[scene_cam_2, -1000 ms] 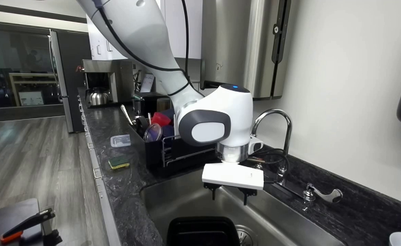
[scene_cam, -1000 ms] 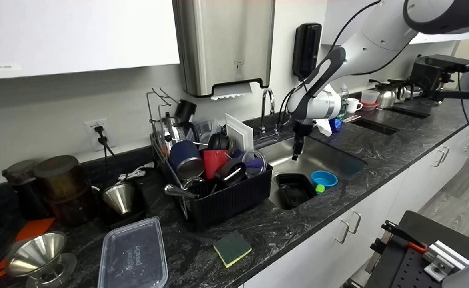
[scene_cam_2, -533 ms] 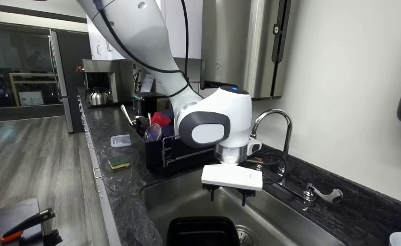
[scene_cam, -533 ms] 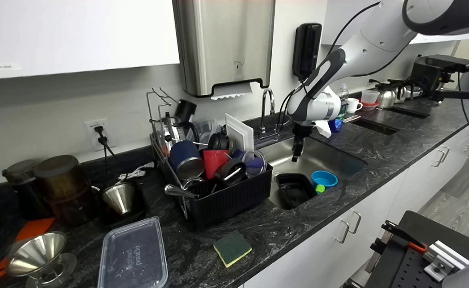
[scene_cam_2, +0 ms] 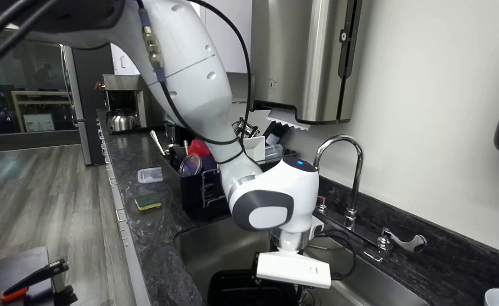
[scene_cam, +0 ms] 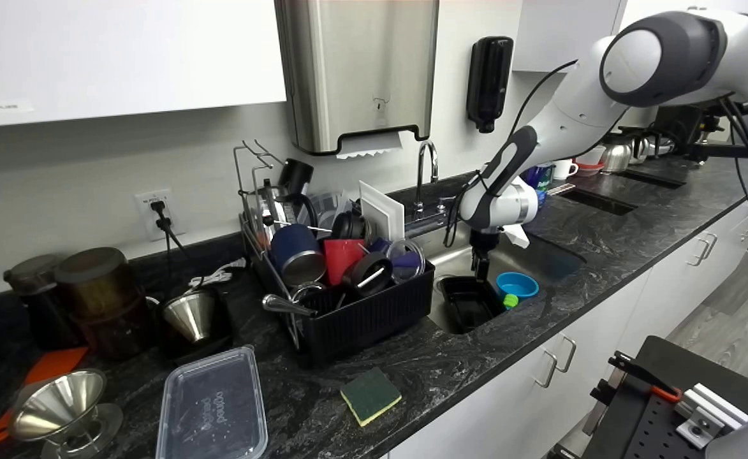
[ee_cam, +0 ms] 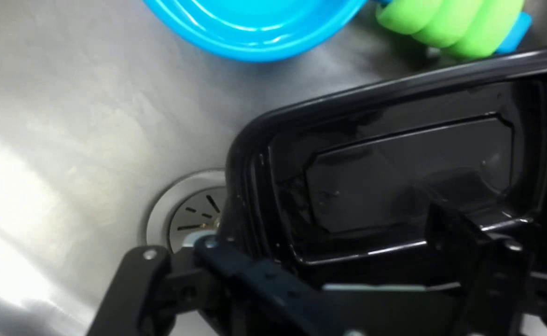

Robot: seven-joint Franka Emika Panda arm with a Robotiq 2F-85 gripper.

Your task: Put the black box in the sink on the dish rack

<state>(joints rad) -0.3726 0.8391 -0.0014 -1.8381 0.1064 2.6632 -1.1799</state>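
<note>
The black box [scene_cam: 472,309] is an open rectangular tub lying in the steel sink [scene_cam: 539,252], beside the drain. It also shows in an exterior view [scene_cam_2: 249,293] and fills much of the wrist view [ee_cam: 394,177]. My gripper [scene_cam: 480,271] is low over the box's faucet-side edge. In the wrist view my gripper [ee_cam: 322,225] has its fingers well apart, with the box's edge seen between them; contact is unclear. In an exterior view the fingers are mostly hidden behind the white wrist part [scene_cam_2: 292,269]. The black dish rack [scene_cam: 374,322] stands beside the sink, full of dishes.
A blue bowl [scene_cam: 517,285] and a green item [scene_cam: 510,301] lie in the sink beside the box. The faucet [scene_cam_2: 357,170] rises behind the sink. A white plate [scene_cam: 383,213] and mugs crowd the rack. A sponge [scene_cam: 372,395] lies on the counter.
The arm barely moves between one second and half a second ago, then lowers into the sink. My gripper is now down at the box. The box has not moved.
</note>
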